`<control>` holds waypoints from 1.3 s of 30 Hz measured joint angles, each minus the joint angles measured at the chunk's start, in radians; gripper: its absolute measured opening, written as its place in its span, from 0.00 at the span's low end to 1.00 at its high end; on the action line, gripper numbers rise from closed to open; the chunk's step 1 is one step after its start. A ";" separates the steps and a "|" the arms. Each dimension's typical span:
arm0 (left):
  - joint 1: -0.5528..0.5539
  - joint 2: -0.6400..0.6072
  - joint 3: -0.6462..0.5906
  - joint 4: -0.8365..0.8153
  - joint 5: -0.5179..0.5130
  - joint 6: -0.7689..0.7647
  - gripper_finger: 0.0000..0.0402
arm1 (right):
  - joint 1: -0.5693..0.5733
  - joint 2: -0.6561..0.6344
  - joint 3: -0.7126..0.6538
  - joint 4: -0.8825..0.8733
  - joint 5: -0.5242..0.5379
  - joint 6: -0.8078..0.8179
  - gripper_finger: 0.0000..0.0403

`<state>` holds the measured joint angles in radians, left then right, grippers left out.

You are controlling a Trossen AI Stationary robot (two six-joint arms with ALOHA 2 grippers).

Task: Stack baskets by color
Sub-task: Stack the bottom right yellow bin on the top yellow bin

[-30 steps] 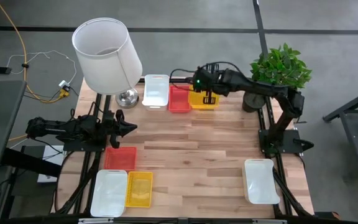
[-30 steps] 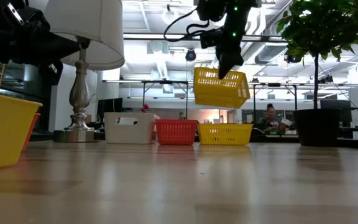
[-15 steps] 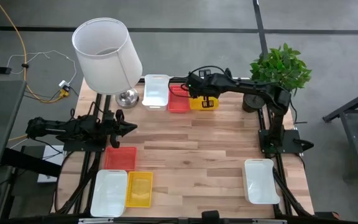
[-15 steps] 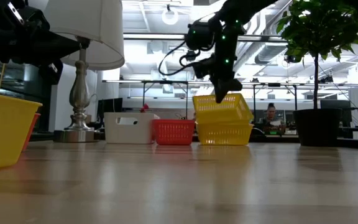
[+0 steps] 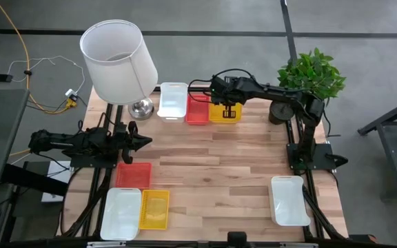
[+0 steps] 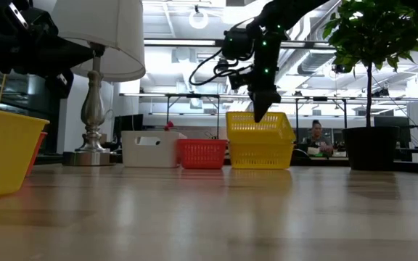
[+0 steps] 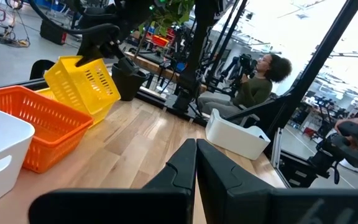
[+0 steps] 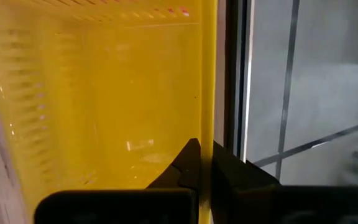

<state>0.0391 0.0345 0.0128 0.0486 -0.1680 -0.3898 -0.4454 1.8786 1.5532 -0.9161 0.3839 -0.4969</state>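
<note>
The right gripper (image 5: pixel 227 110) is pinched on the rim of a yellow basket (image 6: pixel 260 129), which sits on a second yellow one at the far edge of the table (image 5: pixel 240 158), just beside a red basket (image 5: pixel 198 109) and a white basket (image 5: pixel 173 100). So one yellow pair looks stacked, though the grip is not yet let go. The left gripper (image 5: pixel 143 142) waits pressed shut and empty over the left side. Left to sort, by my reading: a near red basket (image 5: pixel 134 174), a near white basket (image 5: pixel 122 213) and a near yellow basket (image 5: pixel 154 209) at the front left, plus a lone white basket (image 5: pixel 289 200) at the front right. The low view shows the yellow pair not yet nested level, which the high view hides; the right wrist view shows the fingers (image 8: pixel 191 163) straddling the yellow wall.
</note>
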 joint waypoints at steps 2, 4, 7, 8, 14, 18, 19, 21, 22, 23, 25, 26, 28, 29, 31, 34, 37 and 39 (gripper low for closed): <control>0.000 0.000 0.000 0.000 0.000 0.000 0.00 | 0.000 0.000 0.000 0.000 -0.004 0.009 0.02; 0.000 0.000 0.000 0.000 0.000 0.000 0.00 | 0.000 0.000 0.000 0.000 0.004 0.032 0.06; 0.000 0.000 0.000 0.000 0.000 0.000 0.00 | 0.000 0.000 0.000 0.000 0.034 0.068 0.16; 0.000 0.000 0.000 0.000 0.000 0.000 0.00 | 0.001 0.000 0.000 0.000 0.043 0.071 0.20; 0.000 0.000 0.000 0.000 0.000 0.000 0.00 | 0.016 -0.021 0.000 -0.028 0.123 0.048 0.41; 0.000 0.000 0.000 -0.001 0.000 0.000 0.00 | 0.014 -0.060 0.000 -0.069 0.061 0.122 0.45; 0.000 0.000 0.000 -0.002 0.000 0.000 0.00 | 0.013 -0.073 0.000 -0.073 0.028 0.143 0.44; 0.000 0.000 0.000 -0.003 0.000 0.000 0.00 | 0.012 -0.096 0.000 -0.072 -0.030 0.180 0.41; 0.000 0.000 0.000 -0.003 0.000 0.000 0.00 | 0.015 -0.105 0.000 -0.067 -0.046 0.190 0.39; 0.000 0.000 0.000 -0.003 0.000 0.000 0.00 | 0.022 -0.112 0.000 -0.058 -0.054 0.202 0.35; 0.000 0.000 0.000 -0.003 0.000 0.000 0.00 | 0.038 -0.120 0.000 -0.028 -0.062 0.228 0.25; 0.000 0.000 0.000 -0.003 0.000 0.000 0.00 | 0.047 -0.121 0.001 -0.006 -0.066 0.236 0.20; 0.000 0.000 0.000 -0.003 0.001 0.000 0.00 | 0.061 -0.121 0.001 0.039 -0.086 0.267 0.06; 0.000 0.000 0.000 -0.003 0.000 0.000 0.00 | 0.069 -0.121 -0.002 0.065 -0.094 0.279 0.03; 0.000 0.000 0.000 -0.006 0.001 0.000 0.00 | 0.088 -0.123 -0.039 0.187 -0.094 0.315 0.04; 0.000 0.000 0.000 -0.007 0.001 -0.001 0.00 | 0.112 -0.135 -0.135 0.334 -0.084 0.361 0.02; 0.000 0.000 0.000 -0.009 0.004 0.000 0.00 | 0.129 -0.167 -0.250 0.509 -0.044 0.418 0.01; 0.000 0.000 0.000 -0.009 0.004 0.000 0.00 | 0.137 -0.190 -0.344 0.639 0.003 0.466 0.01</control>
<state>0.0388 0.0347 0.0128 0.0398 -0.1645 -0.3901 -0.3082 1.6888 1.2089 -0.2772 0.3869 -0.0313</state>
